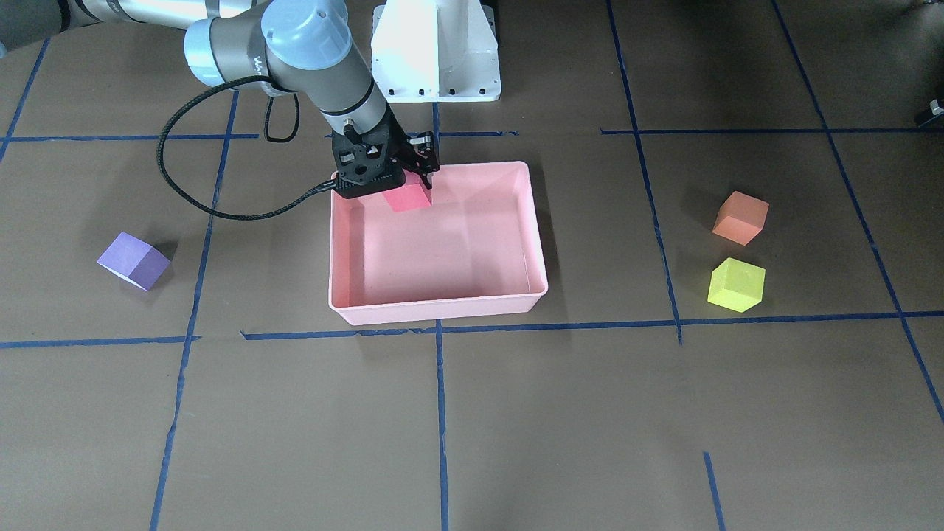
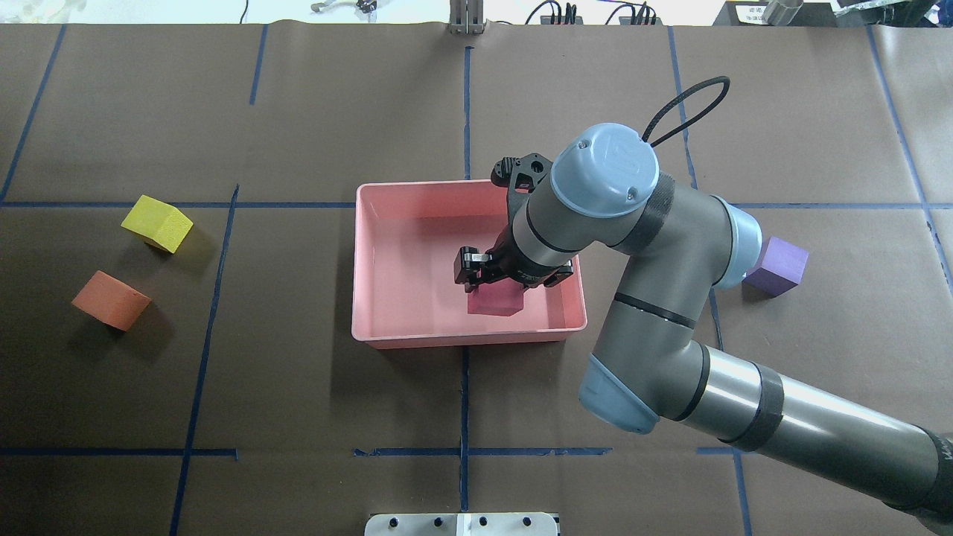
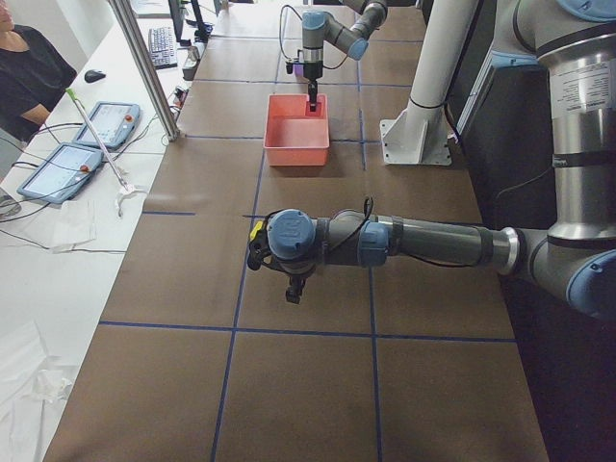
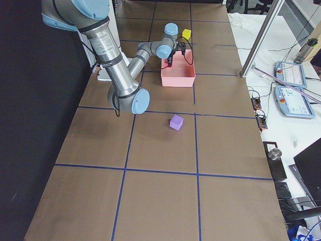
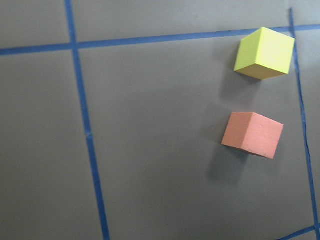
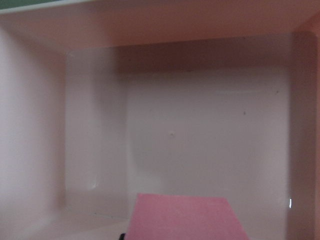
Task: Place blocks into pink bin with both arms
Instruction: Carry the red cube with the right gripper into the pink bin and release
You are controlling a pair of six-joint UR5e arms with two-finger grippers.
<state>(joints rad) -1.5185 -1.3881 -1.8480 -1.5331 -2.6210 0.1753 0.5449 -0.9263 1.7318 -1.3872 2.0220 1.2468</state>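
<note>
My right gripper [image 1: 404, 183] reaches into the pink bin [image 1: 442, 310] near its robot-side wall and is opening to let go of the red block [image 1: 408, 199], low over the floor. The red block [image 6: 185, 220] fills the bottom of the right wrist view. The purple block [image 1: 133, 259] lies outside the bin on my right. The orange block [image 1: 740, 217] and yellow-green block [image 1: 736, 285] lie on my left, and both show in the left wrist view [image 5: 252, 135]. My left gripper [image 3: 295, 292] hovers above them; I cannot tell if it is open.
Brown paper with blue tape lines covers the table [image 2: 298, 387]. The white pedestal base [image 1: 436, 51] stands behind the bin. An operator and tablets [image 3: 67, 164] are at the side bench beyond the table edge.
</note>
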